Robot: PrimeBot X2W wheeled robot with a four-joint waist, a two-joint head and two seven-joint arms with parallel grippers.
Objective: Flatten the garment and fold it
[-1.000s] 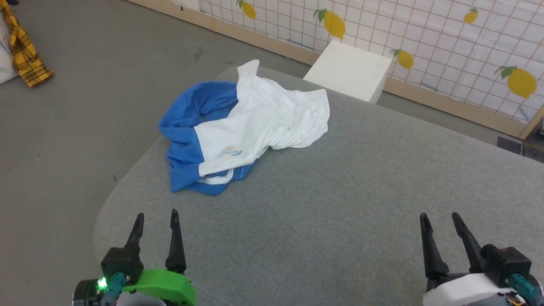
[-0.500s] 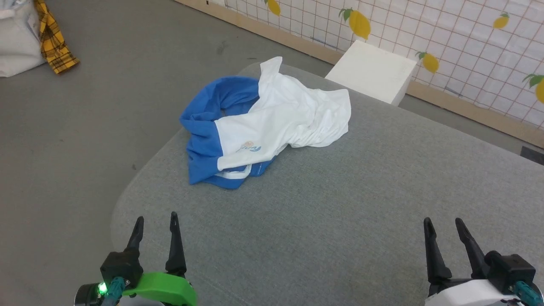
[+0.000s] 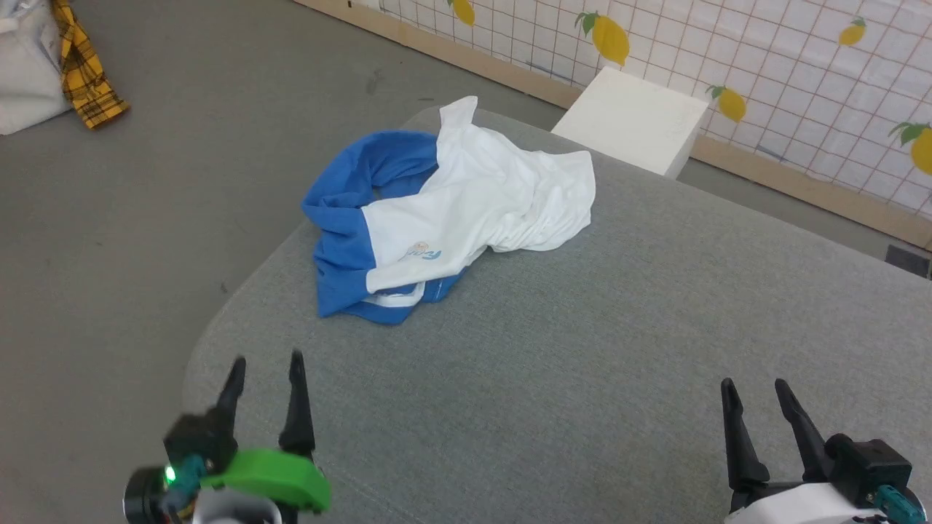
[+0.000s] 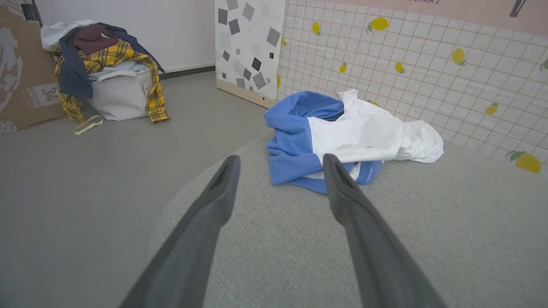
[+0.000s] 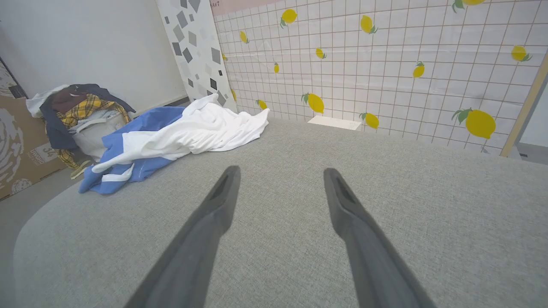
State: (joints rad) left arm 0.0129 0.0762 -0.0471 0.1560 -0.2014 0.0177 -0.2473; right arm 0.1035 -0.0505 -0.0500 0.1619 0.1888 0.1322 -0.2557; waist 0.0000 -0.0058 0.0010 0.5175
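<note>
Crumpled garment (image 3: 480, 196) heaped at far left corner of grey bench (image 3: 582, 349), left gripper (image 3: 266, 358) and right gripper (image 3: 753, 383) both spread, empty, above near edge.

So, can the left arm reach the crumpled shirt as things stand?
Probably yes. The left gripper is open, and the garment lies straight ahead of it on the grey table, with nothing between them.

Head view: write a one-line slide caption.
Crumpled shirt lies near the grey table's far left corner, not yet flattened.
</note>
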